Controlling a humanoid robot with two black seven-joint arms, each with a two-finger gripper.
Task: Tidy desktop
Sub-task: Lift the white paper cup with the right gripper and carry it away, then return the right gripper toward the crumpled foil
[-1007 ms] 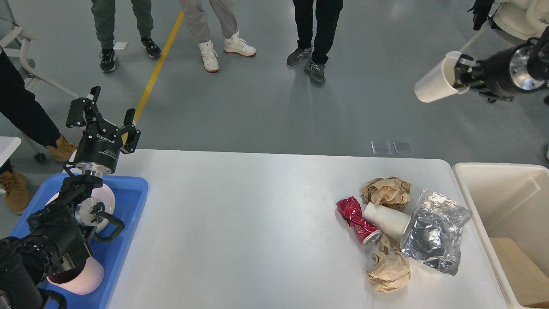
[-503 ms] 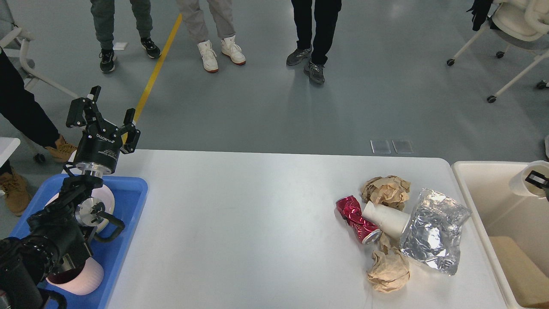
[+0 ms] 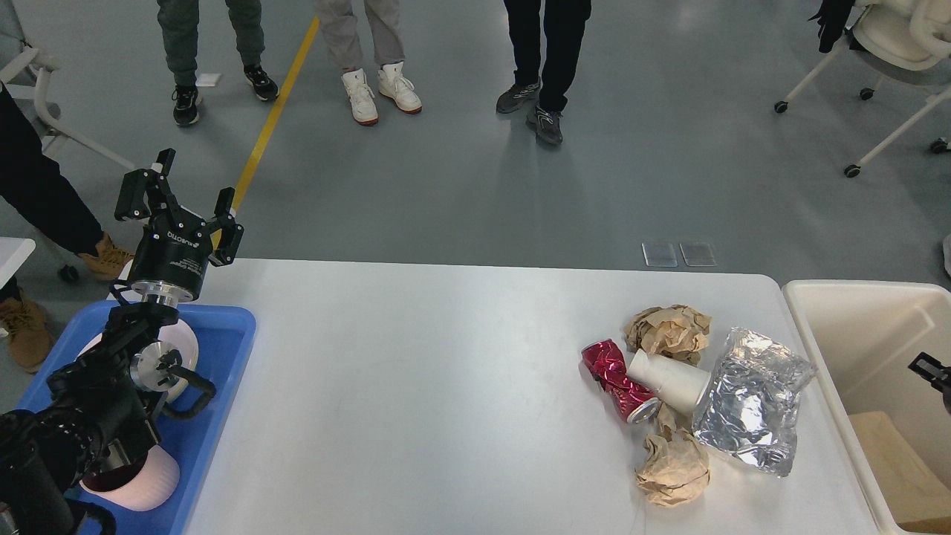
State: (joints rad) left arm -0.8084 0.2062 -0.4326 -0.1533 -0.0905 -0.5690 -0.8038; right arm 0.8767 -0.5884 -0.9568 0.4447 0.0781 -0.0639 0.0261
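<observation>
Far left: blue tray [image 3: 223,349] at the counter's left end, holding a pink cup [image 3: 145,475] near its front and a pale round object partly hidden behind the arm.

Left claw [image 3: 182,195]: raised above the tray's far corner, fingers spread apart, nothing between them.

Centre: the counter [image 3: 416,401], a white top with rounded corners, fills the middle of the view; its middle stretch is bare surface.

Right of centre, one cluster on the counter: crumpled brown paper ball [image 3: 669,331] at the back; crushed red can [image 3: 618,377] lying on its side; white paper cup [image 3: 669,379] on its side, touching the can; crinkled silver foil bag [image 3: 752,401] just beside the cup; second brown paper ball [image 3: 672,469] at the front.

Far right: cream bin [image 3: 854,327] beside the counter's right end.

Right claw [image 3: 932,369]: only a dark tip shows at the view's edge over the bin; cannot tell whether open or closed.
</observation>
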